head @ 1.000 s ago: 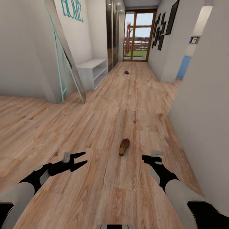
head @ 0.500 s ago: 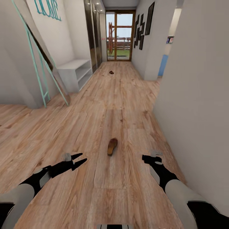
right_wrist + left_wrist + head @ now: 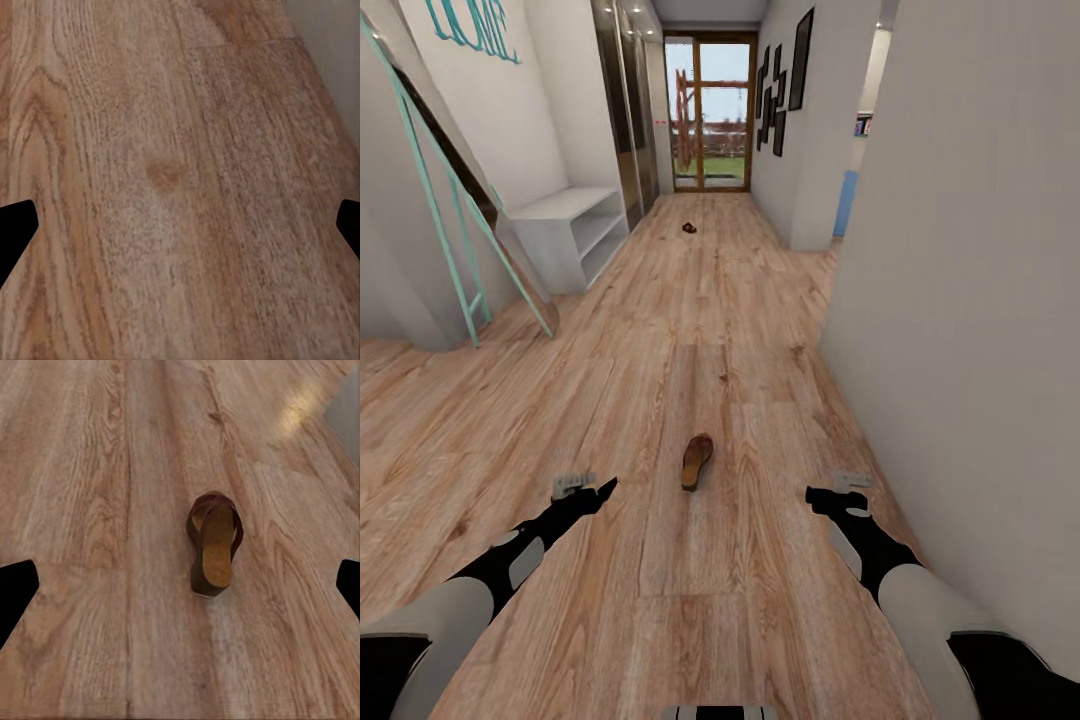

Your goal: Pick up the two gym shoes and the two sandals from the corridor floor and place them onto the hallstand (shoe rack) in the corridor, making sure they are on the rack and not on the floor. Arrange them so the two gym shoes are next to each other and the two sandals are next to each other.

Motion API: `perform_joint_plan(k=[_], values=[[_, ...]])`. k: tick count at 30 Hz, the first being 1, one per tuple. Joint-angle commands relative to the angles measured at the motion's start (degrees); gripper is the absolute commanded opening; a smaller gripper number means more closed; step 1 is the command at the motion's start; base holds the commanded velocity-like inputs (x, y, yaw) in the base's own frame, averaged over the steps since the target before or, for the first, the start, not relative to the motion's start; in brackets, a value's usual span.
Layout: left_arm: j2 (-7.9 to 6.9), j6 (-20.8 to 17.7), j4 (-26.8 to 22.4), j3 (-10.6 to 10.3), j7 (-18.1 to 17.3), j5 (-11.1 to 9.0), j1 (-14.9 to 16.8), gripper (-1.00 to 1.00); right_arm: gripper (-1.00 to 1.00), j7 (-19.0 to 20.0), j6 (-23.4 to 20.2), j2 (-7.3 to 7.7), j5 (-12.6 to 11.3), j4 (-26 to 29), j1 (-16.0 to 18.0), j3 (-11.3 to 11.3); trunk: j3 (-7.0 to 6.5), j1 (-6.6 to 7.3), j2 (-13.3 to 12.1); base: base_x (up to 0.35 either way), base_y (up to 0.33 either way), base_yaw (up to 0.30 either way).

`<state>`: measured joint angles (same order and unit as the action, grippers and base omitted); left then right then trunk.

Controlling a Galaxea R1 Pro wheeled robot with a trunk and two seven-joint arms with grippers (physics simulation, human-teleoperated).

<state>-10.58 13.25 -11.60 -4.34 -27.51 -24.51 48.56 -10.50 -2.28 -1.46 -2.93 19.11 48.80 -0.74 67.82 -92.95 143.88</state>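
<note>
head view: a long corridor of light brown wood-plank floor (image 3: 660,560) runs ahead to a glazed door with a brown wooden frame (image 3: 707,115). a plain white wall (image 3: 980,300) closes the right side near the right arm; the left side opens wide over bare planks, bounded farther on by a tall leaning mirror with a teal frame (image 3: 455,220) and, beyond it, a low light-grey hallstand with open shelf compartments (image 3: 572,232).

two small brown sandals are visible. the near brown open sandal with tan footbed (image 3: 696,461) lies flat on the floor between and just ahead of the two arms, its long axis along the corridor; in the left wrist view the strapped toe end of this sandal (image 3: 214,542) points away from the camera. the far brown sandal (image 3: 688,228) rests on the floor close to the door, too small to tell its heading.

the black left gripper (image 3: 598,490) and the black right gripper (image 3: 818,497) hover above the floor; both wrist views show fingertips spread wide, nothing between them.
</note>
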Motion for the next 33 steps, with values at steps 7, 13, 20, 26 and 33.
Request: perform_joint_plan(k=[7,13,20,26,33], values=[[0.10,0.28,0.09,-0.41,3.29,-0.45,0.04,1.00,1.00,-0.20,-0.24,-0.04,-0.25,0.13,0.00,0.02,0.05,0.01,0.02,0.025,0.000,-0.005],[0.12,0.28,0.09,-0.41,3.71,-0.45,0.04,1.00,1.00,-0.22,-0.24,-0.04,-0.24,0.14,0.00,0.03,0.06,0.01,0.02,0.156,-0.113,0.005],[0.12,0.28,0.09,-0.41,3.77,-0.45,0.04,1.00,1.00,-0.21,-0.21,-0.05,-0.24,0.05,-0.02,0.04,0.09,0.01,0.02,0.239,-0.201,0.014],[0.12,0.28,0.09,-0.41,3.78,-0.45,0.04,1.00,1.00,-0.16,-0.25,-0.11,-0.17,-0.13,0.01,0.04,0.09,0.01,0.02,0.294,-0.177,0.002],[0.12,0.28,0.09,-0.41,3.78,-0.45,0.04,1.00,1.00,-0.27,-0.27,-0.12,-0.15,-0.13,0.02,0.15,0.09,0.01,0.02,0.339,-0.052,0.000]])
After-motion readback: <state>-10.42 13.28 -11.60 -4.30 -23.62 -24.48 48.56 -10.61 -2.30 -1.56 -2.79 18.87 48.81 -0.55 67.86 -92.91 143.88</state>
